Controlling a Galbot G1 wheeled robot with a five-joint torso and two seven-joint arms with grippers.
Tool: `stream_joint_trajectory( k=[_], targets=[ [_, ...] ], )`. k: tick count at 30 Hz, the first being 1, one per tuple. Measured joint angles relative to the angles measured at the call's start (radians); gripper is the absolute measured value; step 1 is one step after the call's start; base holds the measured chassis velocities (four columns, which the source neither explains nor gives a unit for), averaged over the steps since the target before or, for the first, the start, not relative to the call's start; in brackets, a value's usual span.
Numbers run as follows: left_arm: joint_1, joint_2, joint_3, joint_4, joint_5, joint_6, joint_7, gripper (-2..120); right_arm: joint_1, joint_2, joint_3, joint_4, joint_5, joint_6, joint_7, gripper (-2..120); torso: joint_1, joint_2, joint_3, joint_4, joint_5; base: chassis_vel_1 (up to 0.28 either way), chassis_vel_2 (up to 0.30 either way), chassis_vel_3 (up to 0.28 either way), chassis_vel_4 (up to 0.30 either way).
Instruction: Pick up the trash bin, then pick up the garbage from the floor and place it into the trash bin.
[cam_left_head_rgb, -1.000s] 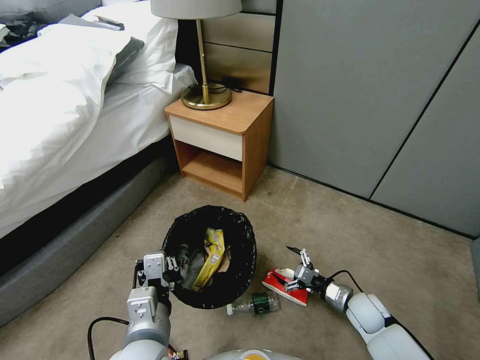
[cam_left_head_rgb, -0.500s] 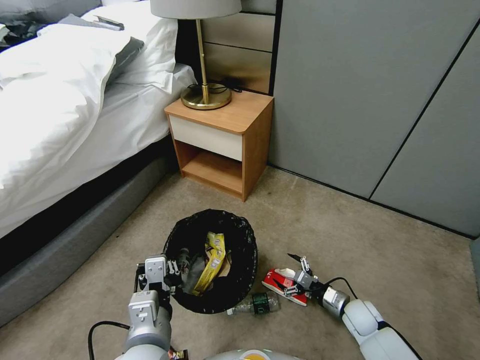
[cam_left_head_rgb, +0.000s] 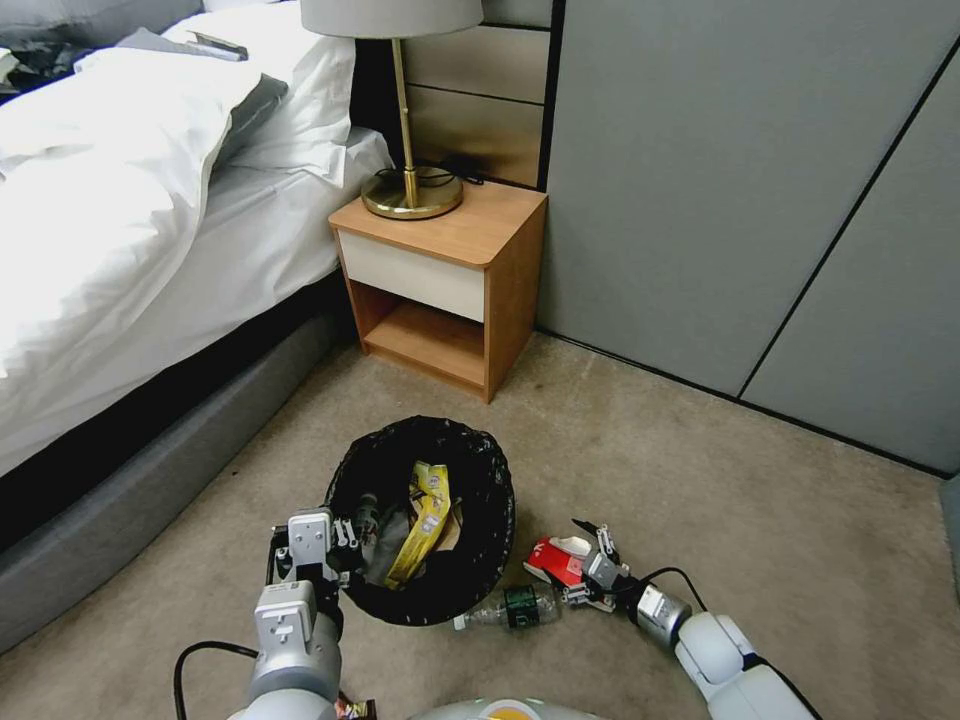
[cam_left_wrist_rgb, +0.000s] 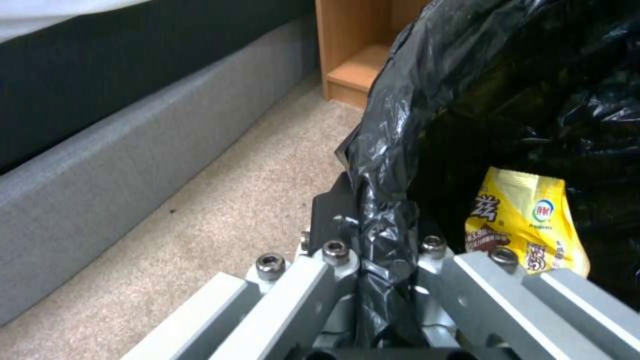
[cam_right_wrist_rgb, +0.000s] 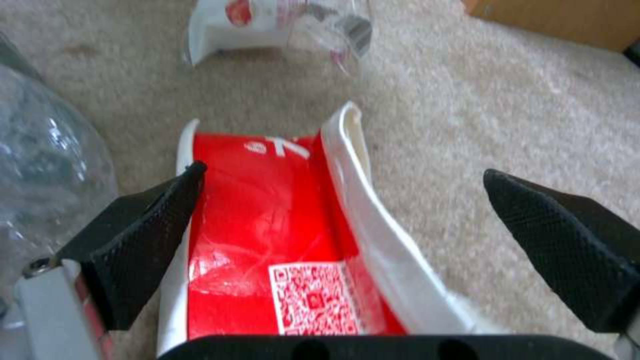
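Note:
The trash bin (cam_left_head_rgb: 470, 590), lined with a crinkled black bag (cam_left_wrist_rgb: 400, 150), is in front of me, held up off the carpet. My left gripper (cam_left_head_rgb: 338, 545) (cam_left_wrist_rgb: 383, 250) is shut on its near left rim. Inside lies a yellow snack wrapper (cam_left_head_rgb: 428, 515) (cam_left_wrist_rgb: 523, 220). To the right of the bin, a red-white packet (cam_left_head_rgb: 556, 562) (cam_right_wrist_rgb: 267, 225) lies flat on the floor. My right gripper (cam_left_head_rgb: 590, 562) (cam_right_wrist_rgb: 343, 172) is low over it and open, one black finger on each side. A clear green-labelled bottle (cam_left_head_rgb: 512, 606) (cam_right_wrist_rgb: 40, 165) lies just beside it.
A wooden nightstand (cam_left_head_rgb: 445, 290) with a brass lamp (cam_left_head_rgb: 410, 190) stands behind the bin, with the bed (cam_left_head_rgb: 130, 230) to its left and grey wall panels (cam_left_head_rgb: 760, 200) behind. A shiny wrapper (cam_left_head_rgb: 355, 708) lies by my base. A white and clear scrap (cam_right_wrist_rgb: 267, 20) lies beyond the packet.
My right gripper has come down and drawn in toward the bin, so its open fingers now straddle the red-white packet. The left gripper still holds the bin's rim.

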Motion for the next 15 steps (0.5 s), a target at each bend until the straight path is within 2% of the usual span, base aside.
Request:
stream_joint_trajectory(
  k=[11, 15],
  targets=[
    [0.0, 0.001, -0.002, 0.0, -0.001, -0.001, 0.0, 1, 0.023, 0.003, 0.006, -0.048, -0.006, 0.018, 0.016, 100, 0.0, 0.0, 0.0, 0.0, 0.0, 0.0, 0.0, 0.0, 0.0],
    [-0.001, 0.0, -0.002, 0.0, -0.002, -0.001, 0.0, 1, 0.024, 0.0, 0.006, -0.052, -0.006, 0.031, 0.016, 96, 0.0, 0.0, 0.0, 0.0, 0.0, 0.0, 0.0, 0.0, 0.0]
  ],
)
